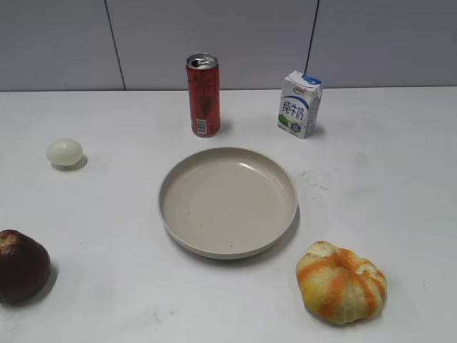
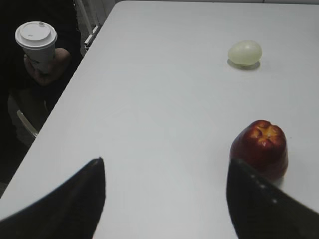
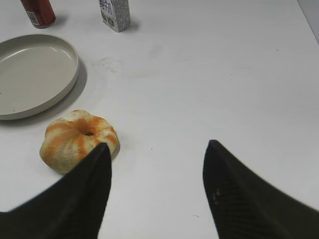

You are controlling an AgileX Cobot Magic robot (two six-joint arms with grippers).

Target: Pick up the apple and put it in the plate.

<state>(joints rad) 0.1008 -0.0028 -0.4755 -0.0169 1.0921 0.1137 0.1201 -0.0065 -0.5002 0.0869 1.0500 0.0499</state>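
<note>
The apple (image 1: 21,266) is dark maroon-red and sits at the left front edge of the exterior view. In the left wrist view the apple (image 2: 260,147) stands just beyond my right fingertip. My left gripper (image 2: 164,162) is open and empty, above bare table to the apple's left. The beige plate (image 1: 171,214) lies empty in the middle of the table; its rim also shows in the right wrist view (image 3: 70,79). My right gripper (image 3: 157,144) is open and empty. Neither gripper shows in the exterior view.
An orange-and-yellow ribbed bread roll lies front right, beside my right gripper's left finger (image 3: 75,137). A pale egg-like ball (image 1: 64,152) lies far left. A red can (image 1: 203,94) and a milk carton (image 1: 299,103) stand at the back. The table's left edge (image 2: 60,99) is near.
</note>
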